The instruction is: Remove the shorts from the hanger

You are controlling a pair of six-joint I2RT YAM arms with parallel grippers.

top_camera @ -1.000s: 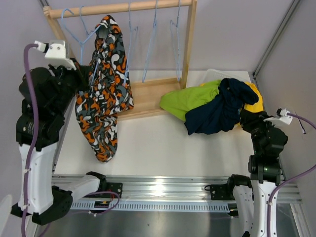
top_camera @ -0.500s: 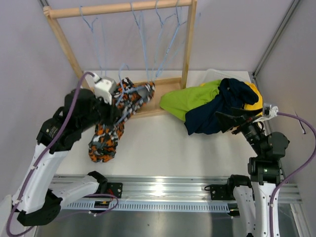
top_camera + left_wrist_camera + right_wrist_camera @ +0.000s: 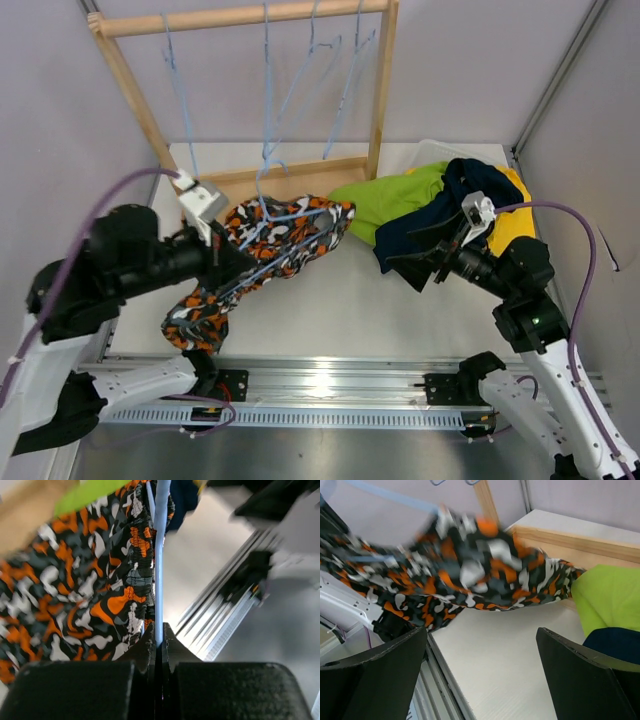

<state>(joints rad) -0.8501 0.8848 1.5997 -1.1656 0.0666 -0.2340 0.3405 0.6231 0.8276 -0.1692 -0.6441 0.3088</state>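
- Left gripper [image 3: 159, 641]: jaws pressed together on the thin wire of a light-blue hanger [image 3: 160, 575]; it sits at the left of the table [image 3: 330, 290], below the wooden rack [image 3: 240, 15].
- Patterned shorts [image 3: 290, 232]: orange, black and white, draped over that hanger and off the rack's rail. They spread from the left gripper rightward until one edge lies just beside the lime green shorts [image 3: 385, 200]. The other end droops toward the near left.
- Right gripper [image 3: 481, 630]: fingers wide apart with nothing between them, pointing left across bare table toward the patterned shorts.
- Pile at the far right: the lime green shorts, with navy shorts [image 3: 470, 190] on top and yellow shorts [image 3: 517, 205] showing behind.
- Empty hangers [image 3: 340, 60]: several light-blue ones hanging from the rack's top rail.
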